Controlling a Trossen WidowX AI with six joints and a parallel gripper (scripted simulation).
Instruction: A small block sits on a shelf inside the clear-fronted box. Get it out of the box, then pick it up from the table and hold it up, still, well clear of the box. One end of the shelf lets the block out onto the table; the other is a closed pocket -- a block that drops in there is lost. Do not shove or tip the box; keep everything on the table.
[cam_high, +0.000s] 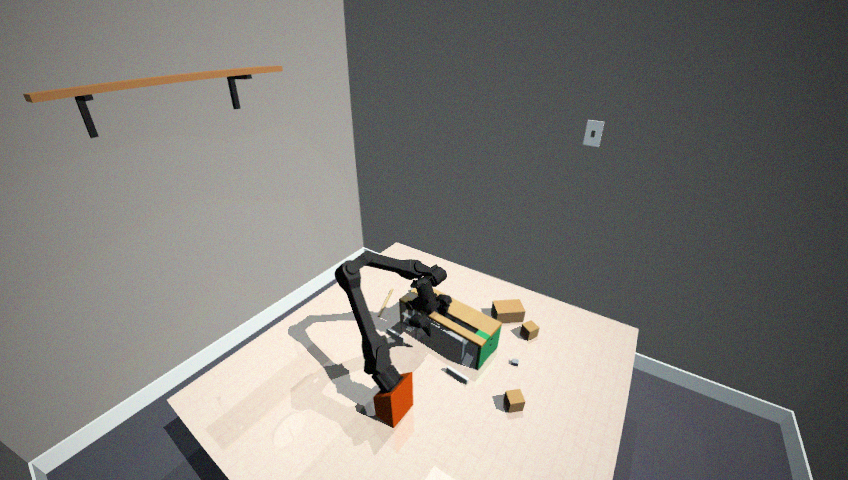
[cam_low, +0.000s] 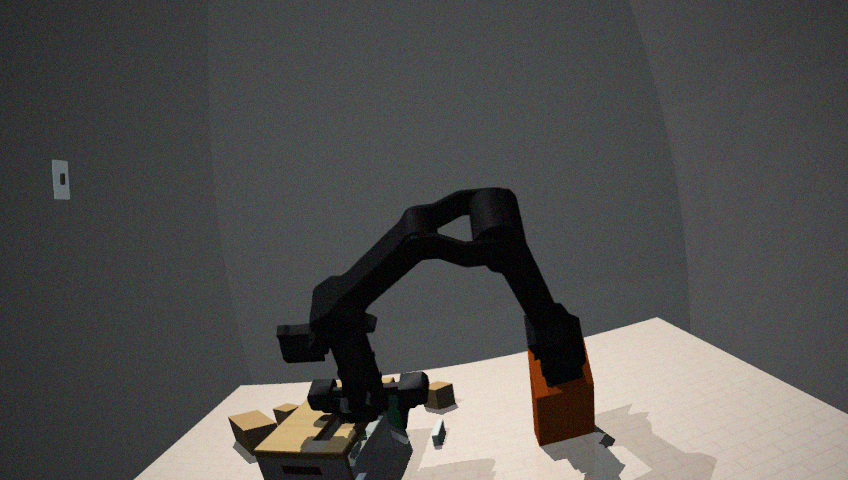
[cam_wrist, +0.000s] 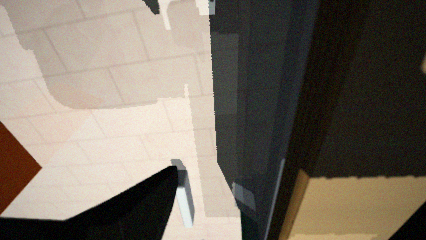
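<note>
As for the box (cam_high: 473, 312) (cam_low: 291, 431) (cam_wrist: 350, 205): long, low, standing upright on the pale table (cam_high: 559, 440) (cam_low: 684, 380) (cam_wrist: 120, 145). Topped in tan board, cut by a long dark slot running lengthwise. Closed at one end by a green panel (cam_high: 489, 347), flush with the tan top. Dark at the opposite end, with a narrow rectangular opening just below the top edge. Fronted by a clear panel (cam_high: 443, 346) (cam_low: 383, 449) (cam_wrist: 257, 90), smoky and reflective, dark behind. Crossed on top by shadow. Too dim inside to make out the shelf or the small block; cannot place either by eye.
</note>
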